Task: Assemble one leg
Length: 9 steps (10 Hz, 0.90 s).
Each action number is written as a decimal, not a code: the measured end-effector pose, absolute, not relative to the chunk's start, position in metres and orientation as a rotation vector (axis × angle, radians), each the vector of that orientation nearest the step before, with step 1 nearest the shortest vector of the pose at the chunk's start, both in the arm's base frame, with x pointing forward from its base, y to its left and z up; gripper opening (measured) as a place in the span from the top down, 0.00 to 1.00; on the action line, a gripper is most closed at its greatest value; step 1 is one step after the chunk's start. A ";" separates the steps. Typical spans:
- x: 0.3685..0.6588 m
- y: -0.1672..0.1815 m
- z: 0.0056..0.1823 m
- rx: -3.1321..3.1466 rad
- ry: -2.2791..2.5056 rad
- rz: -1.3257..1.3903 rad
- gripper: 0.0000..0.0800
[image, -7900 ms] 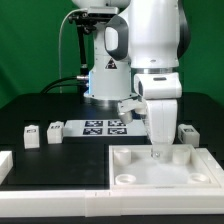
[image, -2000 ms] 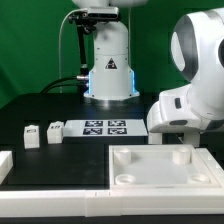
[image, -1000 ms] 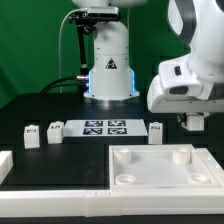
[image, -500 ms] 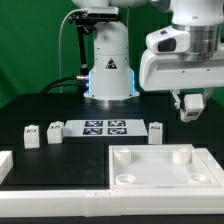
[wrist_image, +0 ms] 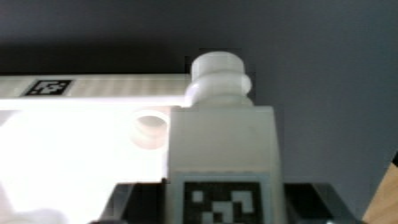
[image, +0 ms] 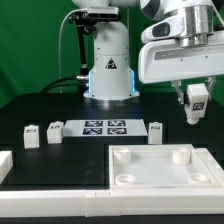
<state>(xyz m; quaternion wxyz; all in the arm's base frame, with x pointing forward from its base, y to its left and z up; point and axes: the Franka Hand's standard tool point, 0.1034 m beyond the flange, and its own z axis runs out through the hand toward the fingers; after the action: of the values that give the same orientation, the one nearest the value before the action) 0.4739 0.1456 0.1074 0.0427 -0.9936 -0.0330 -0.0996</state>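
My gripper (image: 197, 110) hangs high at the exterior view's right, shut on a leg (image: 198, 96), a small white block with a marker tag. It holds the leg in the air, above and behind the big white panel (image: 150, 172). In the wrist view the leg (wrist_image: 221, 130) stands between the dark fingers (wrist_image: 139, 204), its tag facing the camera and its rounded peg pointing away. Three more legs stand on the black table: two at the left (image: 30, 135) (image: 54, 131) and one (image: 156, 132) right of the marker board (image: 105, 127).
The robot base (image: 108, 70) stands behind the marker board. A white block (image: 5, 163) lies at the front left edge. In the wrist view the panel (wrist_image: 71, 130) shows bright beneath the leg, with a round socket (wrist_image: 150, 126) beside it.
The gripper has risen from just above the panel to high in the air, picking up the leg on the way. The legs on the table have not moved.
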 end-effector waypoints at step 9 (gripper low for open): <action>0.557 0.114 0.105 -3.033 -0.273 -0.383 0.64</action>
<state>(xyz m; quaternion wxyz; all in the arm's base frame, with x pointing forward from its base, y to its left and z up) 0.5574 0.1143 0.1046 0.0363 -0.9875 -0.0889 -0.1249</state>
